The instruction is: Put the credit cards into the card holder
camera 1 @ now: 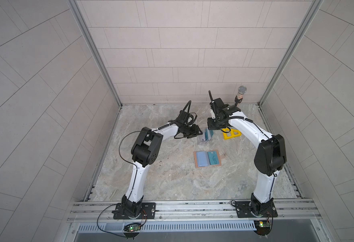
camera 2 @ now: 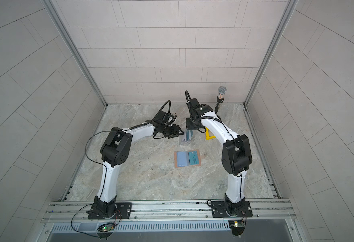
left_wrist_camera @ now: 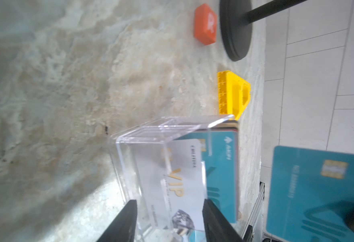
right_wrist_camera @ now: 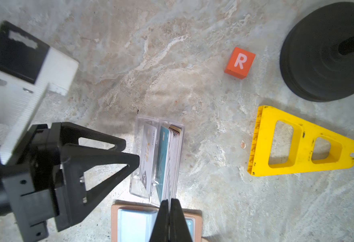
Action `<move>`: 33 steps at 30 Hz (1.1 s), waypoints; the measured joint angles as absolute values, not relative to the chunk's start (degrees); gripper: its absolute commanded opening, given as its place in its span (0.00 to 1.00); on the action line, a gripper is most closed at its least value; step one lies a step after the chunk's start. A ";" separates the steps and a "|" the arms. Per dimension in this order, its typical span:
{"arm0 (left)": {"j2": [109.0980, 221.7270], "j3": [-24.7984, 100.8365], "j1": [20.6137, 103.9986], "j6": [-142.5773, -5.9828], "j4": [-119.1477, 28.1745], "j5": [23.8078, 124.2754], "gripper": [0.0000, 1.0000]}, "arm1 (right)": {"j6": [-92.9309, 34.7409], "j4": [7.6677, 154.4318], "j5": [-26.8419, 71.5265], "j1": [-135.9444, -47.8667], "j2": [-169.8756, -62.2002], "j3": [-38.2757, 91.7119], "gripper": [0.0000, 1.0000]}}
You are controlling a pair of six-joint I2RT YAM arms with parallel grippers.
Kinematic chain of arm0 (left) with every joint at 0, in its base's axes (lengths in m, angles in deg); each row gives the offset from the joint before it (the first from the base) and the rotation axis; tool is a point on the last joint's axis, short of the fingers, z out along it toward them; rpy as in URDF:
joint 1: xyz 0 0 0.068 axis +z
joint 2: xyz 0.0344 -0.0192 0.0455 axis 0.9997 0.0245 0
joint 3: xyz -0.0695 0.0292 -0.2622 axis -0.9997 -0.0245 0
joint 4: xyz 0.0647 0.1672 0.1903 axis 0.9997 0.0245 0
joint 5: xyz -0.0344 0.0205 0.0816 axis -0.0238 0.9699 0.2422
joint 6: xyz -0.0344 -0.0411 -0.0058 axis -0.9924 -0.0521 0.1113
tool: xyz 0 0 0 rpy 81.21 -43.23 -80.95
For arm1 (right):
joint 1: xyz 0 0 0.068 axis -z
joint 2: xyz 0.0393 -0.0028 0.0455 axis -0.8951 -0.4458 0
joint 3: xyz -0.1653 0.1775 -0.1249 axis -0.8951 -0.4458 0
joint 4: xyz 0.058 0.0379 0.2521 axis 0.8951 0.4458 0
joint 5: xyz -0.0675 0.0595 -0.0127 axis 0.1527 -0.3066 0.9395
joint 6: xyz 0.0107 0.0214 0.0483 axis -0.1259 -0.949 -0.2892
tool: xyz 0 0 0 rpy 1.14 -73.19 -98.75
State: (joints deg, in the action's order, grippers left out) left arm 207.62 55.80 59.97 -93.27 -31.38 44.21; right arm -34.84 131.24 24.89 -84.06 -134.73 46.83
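Card [left_wrist_camera: 318,194], teal, sat pinched in right gripper [right_wrist_camera: 168,207] shut jaws near stand [left_wrist_camera: 151,134]; left gripper [left_wrist_camera: 169,202] jaws stood wide astride stand, probably steadying it for pulls.

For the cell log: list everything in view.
card holder: one, tan, open flat mid-table
teal VIP card: one, in card holder
clear stand: one, behind card holder
other credit cards: several, teal and whitish, in clear stand
held teal card: one, above clear stand
yellow triangle: one, beside clear stand
microphone: one, silver, back right
orange block: one, by microphone base
left pincer: black, open, at clear stand
right pincer: black, shut on held teal card
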 measured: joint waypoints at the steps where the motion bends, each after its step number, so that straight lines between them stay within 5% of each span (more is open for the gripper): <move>1: 206.16 55.34 59.97 -93.38 -31.44 44.10 0.59 | -34.84 130.46 23.79 -83.53 -133.18 45.28 0.00; 19: 184.92 32.91 58.55 -89.66 -27.62 50.53 0.59 | -35.34 118.67 5.72 -76.52 -112.18 14.17 0.00; 33: 182.55 23.91 51.03 -93.40 -32.10 51.86 0.59 | -38.64 107.20 -3.26 -76.52 -108.18 -2.81 0.00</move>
State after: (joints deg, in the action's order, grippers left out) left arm 182.55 23.91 51.03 -93.40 -32.10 51.86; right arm -38.64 107.20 -3.26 -76.52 -108.18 -2.81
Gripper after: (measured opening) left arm 0.592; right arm 0.046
